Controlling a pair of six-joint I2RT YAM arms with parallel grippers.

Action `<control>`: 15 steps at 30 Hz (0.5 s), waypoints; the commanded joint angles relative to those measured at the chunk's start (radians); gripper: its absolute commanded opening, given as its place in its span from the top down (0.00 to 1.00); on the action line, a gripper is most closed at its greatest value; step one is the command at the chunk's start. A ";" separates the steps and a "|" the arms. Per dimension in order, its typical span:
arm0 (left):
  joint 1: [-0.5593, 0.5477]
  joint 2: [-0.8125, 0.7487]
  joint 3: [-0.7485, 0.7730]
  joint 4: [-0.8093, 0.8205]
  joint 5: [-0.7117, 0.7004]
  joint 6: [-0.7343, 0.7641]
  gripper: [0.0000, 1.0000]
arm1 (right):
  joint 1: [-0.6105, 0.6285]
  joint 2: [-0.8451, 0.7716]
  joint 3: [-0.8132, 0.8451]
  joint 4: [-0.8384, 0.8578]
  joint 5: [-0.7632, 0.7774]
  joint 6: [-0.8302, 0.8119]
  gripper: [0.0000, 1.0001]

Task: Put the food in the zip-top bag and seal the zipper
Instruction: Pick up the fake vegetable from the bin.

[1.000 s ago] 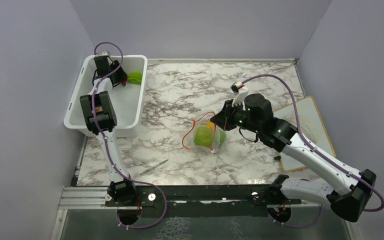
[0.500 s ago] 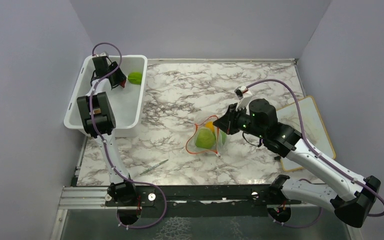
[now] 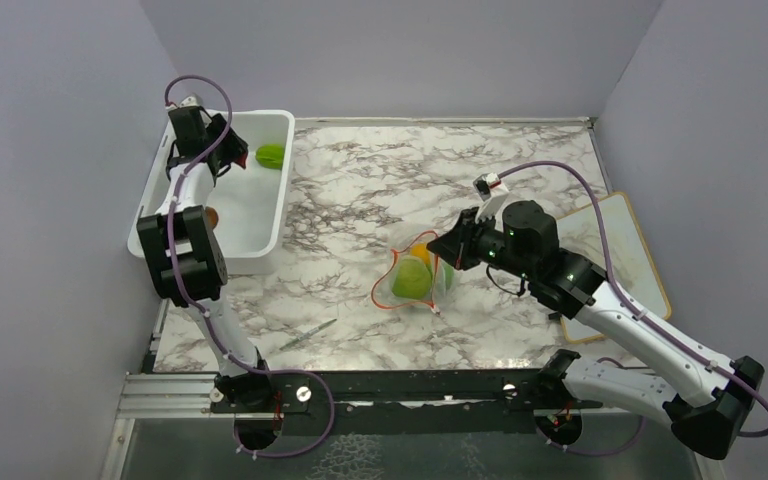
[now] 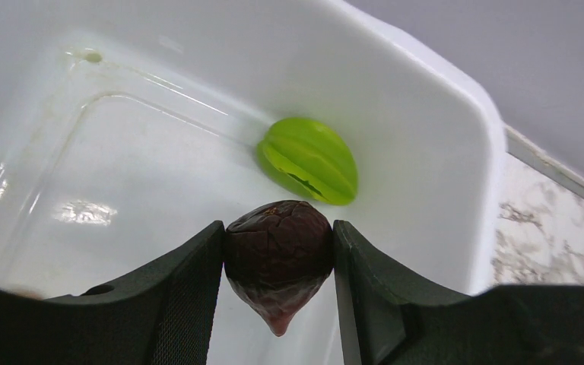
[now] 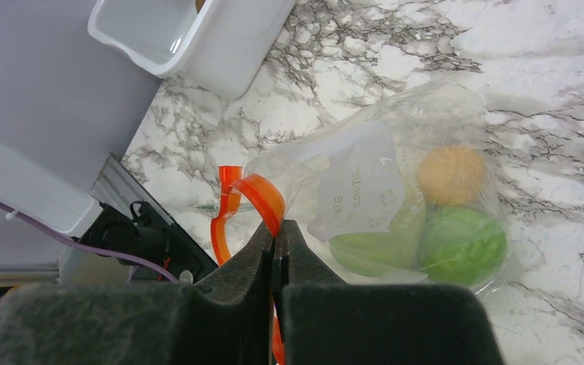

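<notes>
The left gripper (image 4: 277, 304) pinches a dark red piece (image 4: 277, 255) between its two fingers, point down and clear of the tub (image 4: 426, 114) floor. Just beyond it, in the tub's far corner, lies a green piece (image 4: 309, 160), untouched. A brown piece (image 3: 212, 214) shows in the tub nearer the arm's elbow, partly hidden.

The right gripper (image 5: 277, 237) is pressed together on the zipper (image 5: 262, 194), holding one lip of the bag (image 5: 365, 190) up off the table (image 3: 360, 190). The orange-red strip bows into an open loop, so the mouth gapes. Inside the bag sit an orange ball (image 5: 451, 175), a cabbage (image 5: 462, 245) and a green fruit (image 5: 365, 251), packed at the closed end.

The coming move likely turns on one relation. The bag lies well apart from the left gripper, to its right and toward the near edge, mid-table. In the top view the mouth faces up and toward the near edge, and the zipper's long axis runs roughly far to near. So the left arm, which has the piece, can probably come in from the mouth's open side, while the right arm sits on the bag's far side holding the lip. The loop looks narrow; the piece may catch the strip if it arrives off-centre.
</notes>
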 commanded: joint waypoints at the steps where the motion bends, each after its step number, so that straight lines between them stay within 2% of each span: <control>1: -0.001 -0.134 -0.058 0.009 0.100 -0.063 0.62 | 0.004 0.006 0.015 0.069 0.025 0.009 0.99; 11: -0.050 -0.346 -0.208 0.017 0.328 -0.094 0.61 | 0.004 0.081 0.058 0.112 0.026 -0.006 0.99; 15: -0.097 -0.410 -0.238 0.016 0.352 -0.108 0.61 | 0.004 0.103 0.070 0.119 0.021 -0.004 0.99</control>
